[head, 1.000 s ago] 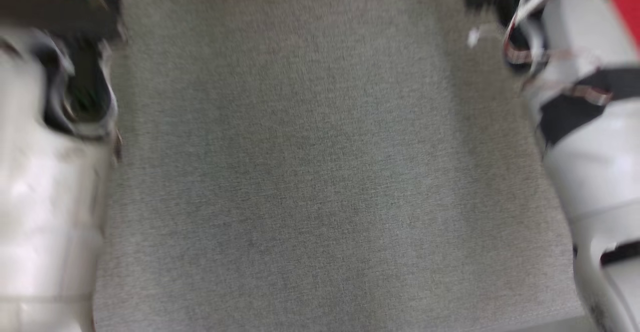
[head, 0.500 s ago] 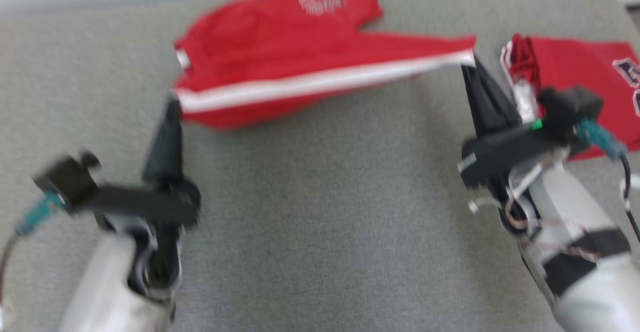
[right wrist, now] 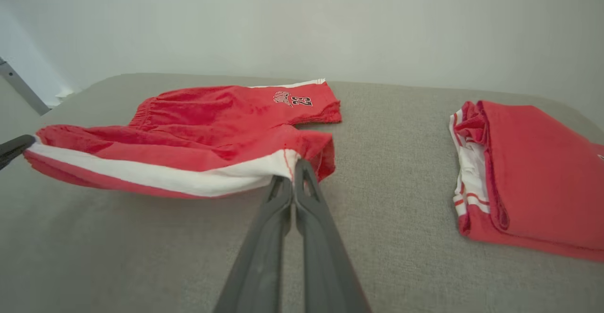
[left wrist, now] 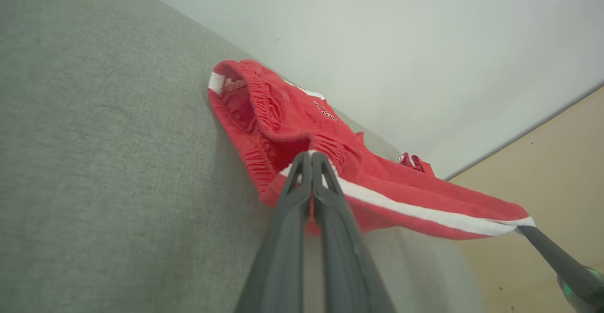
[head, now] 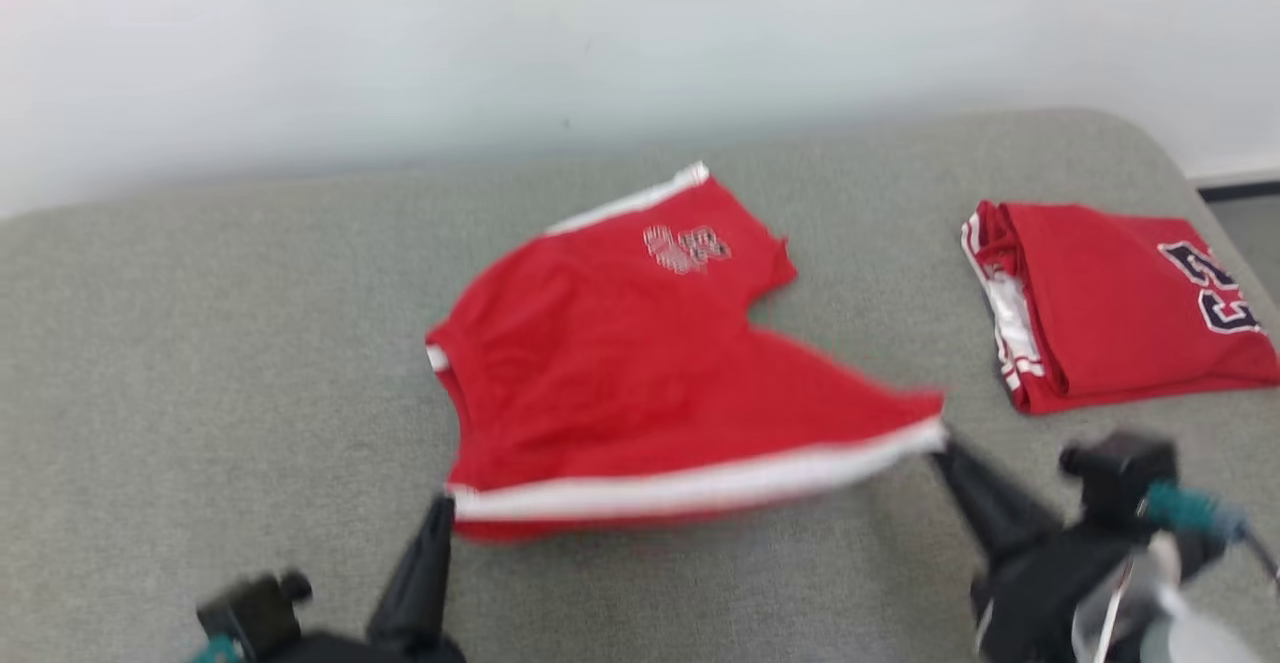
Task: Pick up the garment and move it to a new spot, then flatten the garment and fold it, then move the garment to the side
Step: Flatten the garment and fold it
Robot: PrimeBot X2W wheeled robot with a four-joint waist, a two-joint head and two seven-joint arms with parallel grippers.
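Red shorts stretch between left gripper and right gripper, each pinching a striped corner; thin pinches might slip under tension.

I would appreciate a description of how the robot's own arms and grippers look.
The left gripper and right gripper each have two long, dark grey fingers tapering to slim tips. Behind the right one sit a black mount, a boxy black block and a teal connector; its forearm is pale.

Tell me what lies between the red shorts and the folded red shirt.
Only bare grey surface lies there; the red shorts and the folded red shirt lie apart, as the head and right wrist views show.
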